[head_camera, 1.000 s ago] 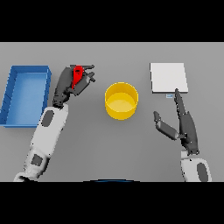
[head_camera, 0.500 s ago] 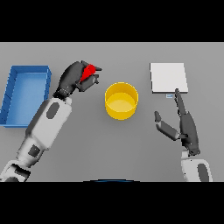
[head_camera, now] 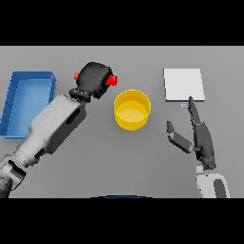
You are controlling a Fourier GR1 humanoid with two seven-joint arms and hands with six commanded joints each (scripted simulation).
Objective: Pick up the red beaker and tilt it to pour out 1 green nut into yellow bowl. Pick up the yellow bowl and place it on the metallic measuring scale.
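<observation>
The left hand point(head_camera: 94, 78) is gripping the red beaker point(head_camera: 112, 80), its dark fingers curling round it so closely that only two small red parts are showing, one at the hand's right side and one at its left. Hand and beaker are hanging just left of the yellow bowl point(head_camera: 132, 109) and a little behind it, not over its opening. How the beaker is tilting cannot be told, since the hand is covering nearly all of it, and no nut is showing in the beaker or in the bowl. The left forearm is reaching up from the lower left corner across the grey counter point(head_camera: 119, 162).

The bowl is sitting upright on the counter near the middle, with nothing touching it. Its inside is showing plain yellow.

The scale point(head_camera: 184, 85) is lying flat as a pale square at the far right of the counter, well apart from the bowl, with a small mark at its near edge.

The right hand point(head_camera: 201, 138) is resting released near the right edge, in front of the scale, fingers stretching straight toward it and the thumb spreading out to the left. Its fingertip is lying just beside the scale's near edge. It is holding nothing.

A blue tray point(head_camera: 28, 76) is lying at the far left of the counter, beside the left forearm.
</observation>
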